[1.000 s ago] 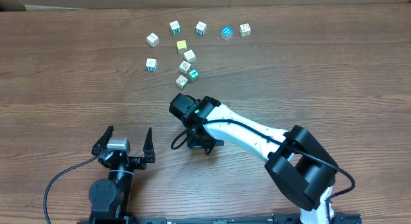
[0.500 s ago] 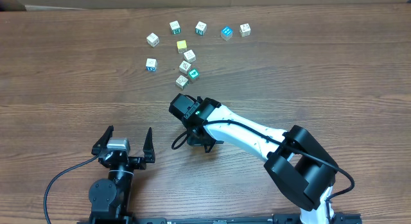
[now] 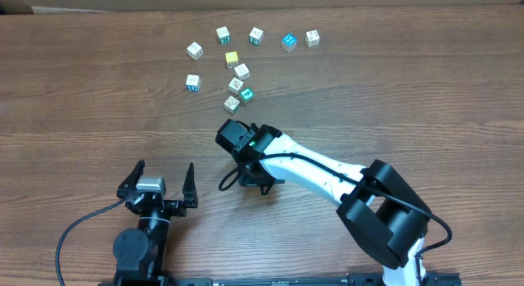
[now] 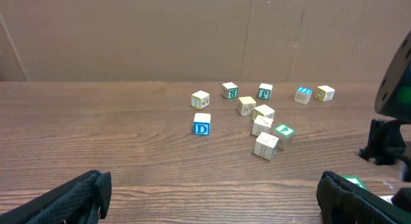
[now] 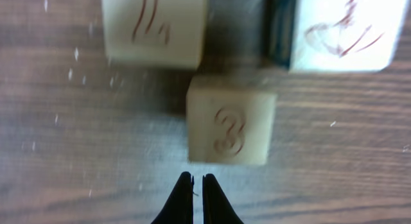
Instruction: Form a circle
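The circle is a tight group of little cubes: three whitish ones (image 3: pixel 241 71) (image 3: pixel 236 84) (image 3: pixel 232 103) and a green-topped one (image 3: pixel 246 95). The left wrist view shows the same group (image 4: pixel 266 146), green-topped cube (image 4: pixel 283 132) included. My right gripper (image 5: pixel 198 180) is shut and empty, its tips just short of a whitish cube marked 3 (image 5: pixel 231 118). Two more whitish cubes (image 5: pixel 157 25) (image 5: pixel 340 28) lie right behind it. From overhead the right wrist (image 3: pixel 237 137) hides those fingers, just below the group. My left gripper (image 3: pixel 164 173) stands open and empty near the front edge.
Loose cubes lie scattered around the group: a yellow one (image 3: pixel 232 59), a blue one (image 3: pixel 288 42), a blue-lettered one (image 3: pixel 192 82) and several whitish ones along the back (image 3: pixel 223 34). The right arm (image 3: pixel 327 175) crosses the table's middle. A cardboard wall (image 4: pixel 192 31) stands behind.
My right wrist has edged slightly toward the cube group. The cubes and the left arm have not moved.
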Robot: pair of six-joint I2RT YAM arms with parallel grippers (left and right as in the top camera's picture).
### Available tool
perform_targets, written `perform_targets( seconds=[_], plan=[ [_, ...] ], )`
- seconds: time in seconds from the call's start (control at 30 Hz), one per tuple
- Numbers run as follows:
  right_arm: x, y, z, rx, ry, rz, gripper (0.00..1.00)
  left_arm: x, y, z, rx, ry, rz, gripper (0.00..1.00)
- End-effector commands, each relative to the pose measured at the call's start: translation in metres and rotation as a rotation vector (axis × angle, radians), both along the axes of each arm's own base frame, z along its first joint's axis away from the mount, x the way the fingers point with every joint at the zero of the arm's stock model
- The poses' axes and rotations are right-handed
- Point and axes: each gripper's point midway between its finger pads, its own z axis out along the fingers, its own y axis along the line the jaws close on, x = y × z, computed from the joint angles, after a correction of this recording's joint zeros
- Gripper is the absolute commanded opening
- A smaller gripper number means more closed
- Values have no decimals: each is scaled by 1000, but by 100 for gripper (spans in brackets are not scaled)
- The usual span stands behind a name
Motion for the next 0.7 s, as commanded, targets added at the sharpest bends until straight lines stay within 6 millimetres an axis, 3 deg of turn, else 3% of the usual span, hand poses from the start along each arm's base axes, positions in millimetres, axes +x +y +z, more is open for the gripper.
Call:
perform_targets(
  seconds=[0.0, 0.17, 0.33, 0.4, 0.43, 0.53, 0.67],
  plan=[
    [8, 18, 38, 116, -9, 46, 4, 0, 2, 0, 16, -3, 8, 100],
    [34, 4, 86, 157, -90, 50, 4, 0, 2, 0, 16, -3, 8, 100],
    [77, -43, 114, 157, -179, -38, 16, 0, 2, 0, 16, -3, 8, 100],
    [91, -66, 114, 145, -185, -75, 33, 0, 2, 0, 16, -3, 8, 100],
    [100, -84, 113, 133, -180, -119, 65, 0, 2, 0, 16, -3, 8, 100],
    [110, -115, 111, 113, -163, -199, 100, 0, 2, 0, 16, -3, 8, 100],
    [123, -146, 111, 105, -166, -282, 100, 0, 2, 0, 16, -3, 8, 100]
  ],
)
